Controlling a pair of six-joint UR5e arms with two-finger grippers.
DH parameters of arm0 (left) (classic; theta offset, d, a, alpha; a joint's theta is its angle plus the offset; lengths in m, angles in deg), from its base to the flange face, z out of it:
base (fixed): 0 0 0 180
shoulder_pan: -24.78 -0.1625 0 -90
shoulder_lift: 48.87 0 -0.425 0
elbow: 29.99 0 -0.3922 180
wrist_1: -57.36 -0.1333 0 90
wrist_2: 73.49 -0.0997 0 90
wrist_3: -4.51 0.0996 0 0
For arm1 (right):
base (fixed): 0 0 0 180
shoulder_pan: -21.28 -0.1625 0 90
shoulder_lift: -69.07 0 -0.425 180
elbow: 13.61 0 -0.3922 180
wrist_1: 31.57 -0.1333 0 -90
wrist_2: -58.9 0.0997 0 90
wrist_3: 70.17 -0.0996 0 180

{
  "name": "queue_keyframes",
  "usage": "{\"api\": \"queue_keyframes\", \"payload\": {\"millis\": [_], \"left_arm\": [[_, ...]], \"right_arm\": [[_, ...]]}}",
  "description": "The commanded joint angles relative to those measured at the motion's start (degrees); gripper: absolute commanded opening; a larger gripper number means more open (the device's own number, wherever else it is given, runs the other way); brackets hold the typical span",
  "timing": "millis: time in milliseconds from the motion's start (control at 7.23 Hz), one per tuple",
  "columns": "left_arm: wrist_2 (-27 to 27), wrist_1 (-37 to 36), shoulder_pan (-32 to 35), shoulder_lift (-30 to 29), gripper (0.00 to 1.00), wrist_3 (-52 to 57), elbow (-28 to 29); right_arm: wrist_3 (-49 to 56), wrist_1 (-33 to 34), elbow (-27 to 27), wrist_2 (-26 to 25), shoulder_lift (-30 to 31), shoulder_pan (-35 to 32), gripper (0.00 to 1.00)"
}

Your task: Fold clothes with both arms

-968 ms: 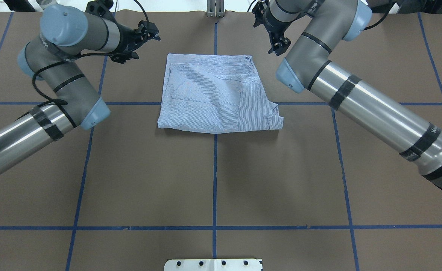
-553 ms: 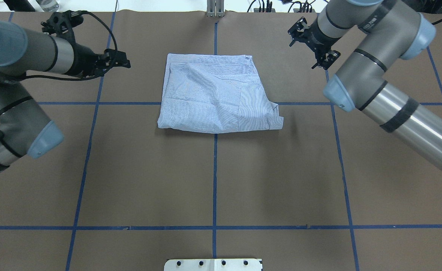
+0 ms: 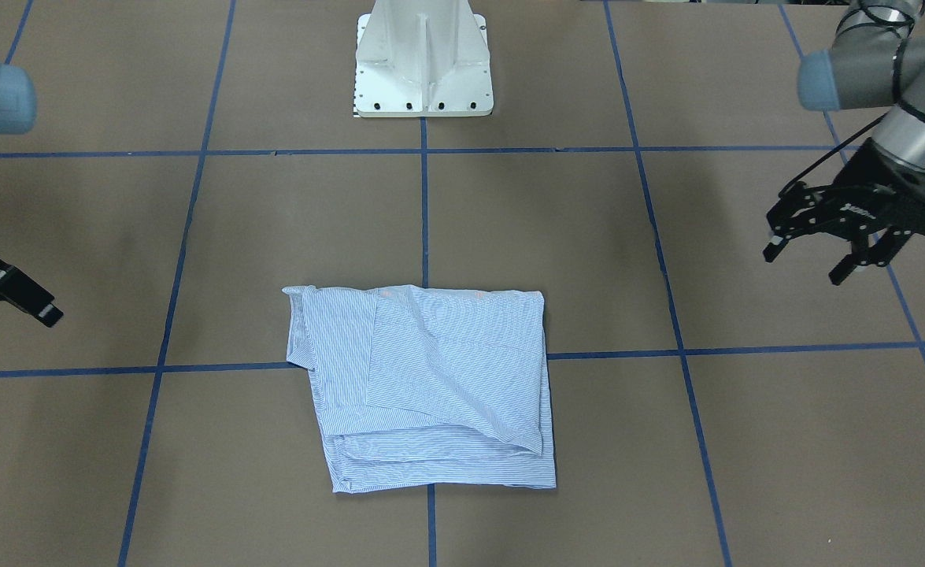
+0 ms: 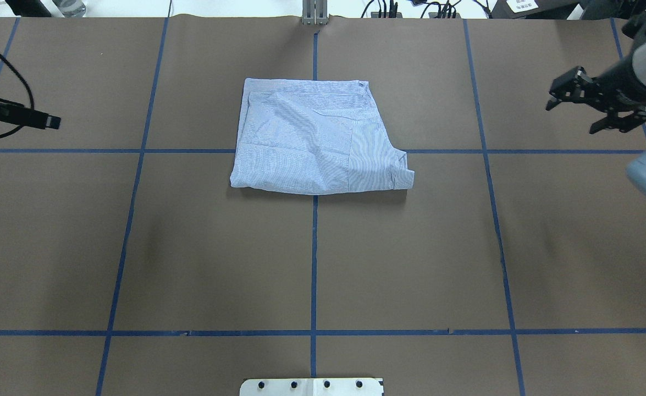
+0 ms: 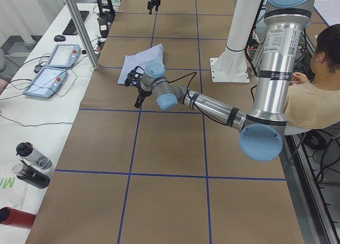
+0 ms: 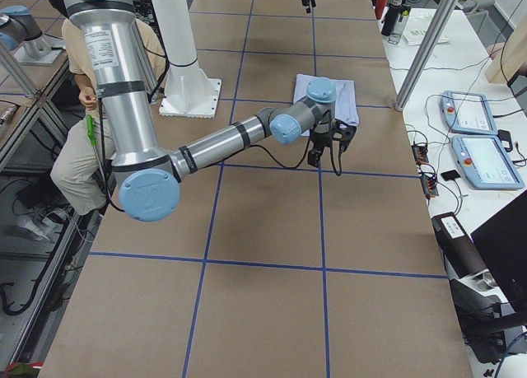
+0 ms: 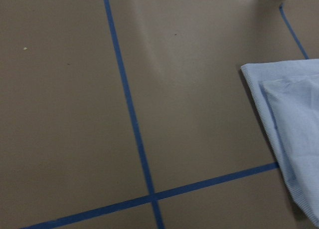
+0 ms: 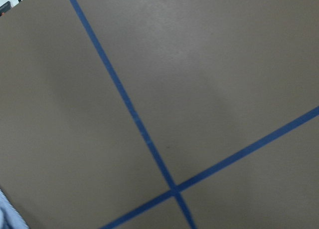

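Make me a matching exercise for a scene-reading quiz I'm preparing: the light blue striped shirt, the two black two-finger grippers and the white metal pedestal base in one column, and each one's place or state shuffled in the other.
Things:
1. light blue striped shirt
2. black two-finger left gripper
3. black two-finger right gripper
4. white metal pedestal base

Places and states:
A. open and empty, off to the shirt's side on the robot's right
B. standing on the brown table, on the robot's side of the shirt
C. folded, lying flat
D. open and empty, off to the shirt's side on the robot's left

Pairs: 1-C, 2-D, 3-A, 4-B
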Motion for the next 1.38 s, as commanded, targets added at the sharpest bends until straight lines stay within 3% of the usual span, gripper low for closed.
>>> {"api": "queue_keyframes", "payload": {"millis": [0, 277, 553, 1245], "left_arm": [[2.1, -1.1, 5.8, 6.4, 1.00, 16.2, 0.3], [7.2, -11.6, 13.9, 7.3, 1.00, 31.0, 0.6], [7.3, -13.7, 14.9, 8.0, 1.00, 36.1, 0.8], [7.5, -12.9, 15.6, 11.9, 1.00, 35.9, -0.4]], "right_arm": [[22.4, 0.1, 3.9, 2.7, 12.4, -5.0, 1.00], [41.3, 2.3, 2.8, 6.5, 17.0, -12.6, 1.00], [51.0, 7.7, 2.4, 6.2, 16.7, -13.6, 1.00], [53.4, 7.6, 3.6, 8.7, 18.7, -17.2, 1.00]]}}
